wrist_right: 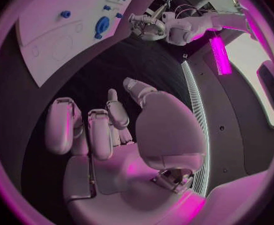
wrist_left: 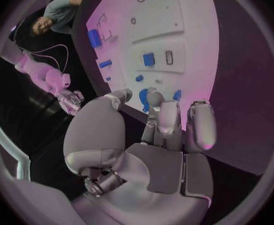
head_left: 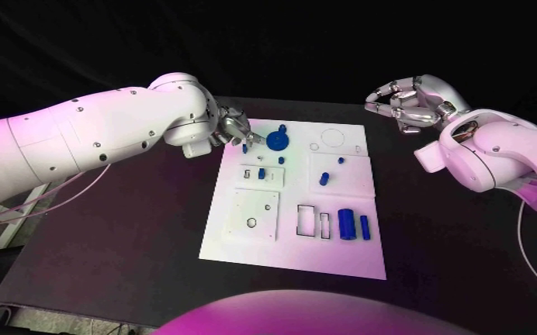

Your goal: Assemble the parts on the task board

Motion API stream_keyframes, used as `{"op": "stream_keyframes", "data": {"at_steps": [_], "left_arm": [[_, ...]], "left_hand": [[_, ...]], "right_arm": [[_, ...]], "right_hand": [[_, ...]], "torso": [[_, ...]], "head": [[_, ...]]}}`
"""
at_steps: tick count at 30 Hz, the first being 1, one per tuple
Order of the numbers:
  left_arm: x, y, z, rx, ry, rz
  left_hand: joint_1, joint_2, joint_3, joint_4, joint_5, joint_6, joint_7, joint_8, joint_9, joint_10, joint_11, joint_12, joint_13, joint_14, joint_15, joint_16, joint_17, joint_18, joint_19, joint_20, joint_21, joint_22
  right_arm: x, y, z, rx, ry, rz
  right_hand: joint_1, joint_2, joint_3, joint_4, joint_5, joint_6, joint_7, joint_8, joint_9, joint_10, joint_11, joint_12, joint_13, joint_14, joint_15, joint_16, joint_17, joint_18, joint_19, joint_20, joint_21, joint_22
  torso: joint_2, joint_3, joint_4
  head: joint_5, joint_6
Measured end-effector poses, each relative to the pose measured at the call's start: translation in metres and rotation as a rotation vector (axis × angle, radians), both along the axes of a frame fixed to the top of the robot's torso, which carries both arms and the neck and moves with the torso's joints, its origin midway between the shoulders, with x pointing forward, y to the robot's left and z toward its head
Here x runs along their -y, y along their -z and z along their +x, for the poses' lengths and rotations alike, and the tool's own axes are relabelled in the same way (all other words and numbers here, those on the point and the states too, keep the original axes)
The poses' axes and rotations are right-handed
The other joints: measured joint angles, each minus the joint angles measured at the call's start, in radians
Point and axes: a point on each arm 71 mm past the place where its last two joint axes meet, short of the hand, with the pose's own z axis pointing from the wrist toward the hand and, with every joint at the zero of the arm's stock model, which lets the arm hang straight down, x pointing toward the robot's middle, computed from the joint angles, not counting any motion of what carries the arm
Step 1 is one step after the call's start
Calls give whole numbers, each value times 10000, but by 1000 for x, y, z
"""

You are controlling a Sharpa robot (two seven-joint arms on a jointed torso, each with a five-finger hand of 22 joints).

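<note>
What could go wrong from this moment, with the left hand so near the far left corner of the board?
1. The left hand hovers at the task board's far left corner, close to the blue round part; a careless move might knock it or the small blue piece beside it.
2. The right hand is off the board, so nothing steadies it; a push may shift it.

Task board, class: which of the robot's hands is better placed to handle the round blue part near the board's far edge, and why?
The left hand. It hovers at the task board's far left corner, right beside the round blue part. The right hand is off the board, over the black table, with nothing in it.
</note>
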Motion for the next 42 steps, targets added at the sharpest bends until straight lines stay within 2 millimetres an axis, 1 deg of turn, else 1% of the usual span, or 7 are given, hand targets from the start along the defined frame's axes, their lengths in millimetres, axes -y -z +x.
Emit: {"op": "stream_keyframes", "data": {"at_steps": [1, 5, 10, 14, 21, 33, 42], "left_arm": [[-3, -3, 2, 33, -92, -34], [-15, -9, 14, 111, -511, -58], [-22, -10, 30, 205, -925, 78], [-21, -7, 39, 203, -987, 268], [-20, 2, 45, -1, -881, 691], [-17, 16, 49, -472, -584, 1142], [-16, 21, 48, -736, -397, 1324]], "left_hand": [[6, 6, -48, -9, 0, -34, 34, -75, -61, -40, 40, 0, -27, 0, 65, 0, 0, 0, -20, 20, 0, -29], [119, 20, -254, 6, 0, -172, 172, -402, -384, -198, 198, -147, -277, -6, 136, 0, 0, 0, -77, 77, -39, -79], [160, 62, -254, 6, 0, -173, 173, -423, -470, -234, 201, -204, -404, -4, 167, 0, 0, 0, -87, 88, -78, -117], [160, 62, -253, 6, 0, -173, 173, -424, -481, -285, 214, -203, -427, -4, 167, 0, 0, -1, -87, 87, -78, -122], [160, 62, -281, 33, 0, -173, 173, -480, -507, -285, 213, -249, -450, -4, 166, 0, -1, 0, -87, 87, -78, -122], [198, 100, -307, 6, 0, -173, 173, -480, -552, -284, 213, -249, -461, -4, 166, 0, -1, -1, -86, 88, -78, -121], [253, 155, -307, 6, 0, -134, 211, -480, -610, -284, 213, -249, -461, -4, 166, 0, -1, -1, -86, 88, -78, -113]], "right_arm": [[0, 0, 0, 0, 3, -1], [0, 0, 0, 0, 4, -4], [-1, 0, 1, -1, -7, -4], [-2, 0, 1, -4, -25, 0], [-2, 1, 0, -16, -31, 2], [-3, 1, 0, -20, -45, 6], [-3, 1, 0, -20, -54, 8]], "right_hand": [[0, 0, 0, 0, 0, 0, 0, 0, 0, 0, 0, 0, 0, 0, 0, 0, 0, 0, 0, 0, 0, 0], [0, 0, 0, 0, 0, 0, 0, 0, 8, 0, 0, 0, 0, 0, 0, 0, -1, 1, 0, 0, 0, -1], [-30, 30, 0, 0, 0, 0, 0, 0, 8, 0, 0, 0, 0, 0, 0, 0, -1, 1, 0, 0, 0, -2], [-41, 41, 0, 0, 0, 0, 0, 0, 8, 0, 0, 0, 0, 0, 0, 0, -1, 0, 0, 0, 0, -2], [-41, 41, 0, -1, 0, 0, 0, 0, 7, 0, 0, 0, 0, 0, 0, 0, -2, 1, 0, 0, 0, -3], [-40, 40, 0, -1, 0, 1, 0, 38, 6, 0, 0, 0, 1, 0, 0, 0, -2, 1, 0, 0, 0, -4], [-40, 40, 1, -1, 0, 1, 0, 38, 14, 0, 0, 0, 1, 0, 0, 0, -2, 1, 0, -1, 0, -5]], "torso": [[1, 0, 0], [6, 4, 6], [14, -7, 16], [25, -12, 9], [34, -24, -16], [39, -25, -15], [36, -22, -15]], "head": [[1, 14], [8, 68], [-16, 142], [21, 175], [56, 146], [74, 104], [74, 83]]}}
